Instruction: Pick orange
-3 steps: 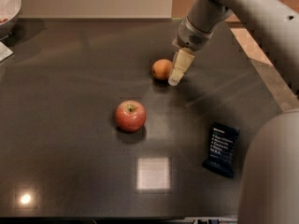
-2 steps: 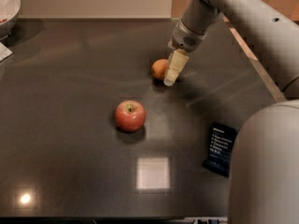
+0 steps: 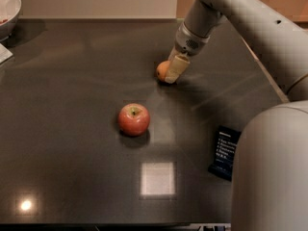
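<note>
The orange is a small round fruit on the dark table top, right of centre and towards the back. My gripper hangs from the arm that comes in from the upper right. It is down at the table, right against the orange's right side, and covers part of the fruit. Only the left half of the orange shows.
A larger red apple with a stem dimple lies nearer the front, left of the orange. A dark packet lies at the right. A white bowl stands at the back left corner. My own body fills the bottom right.
The gripper has moved a little left and down onto the orange, covering more of it. The orange and the apple have not moved.
</note>
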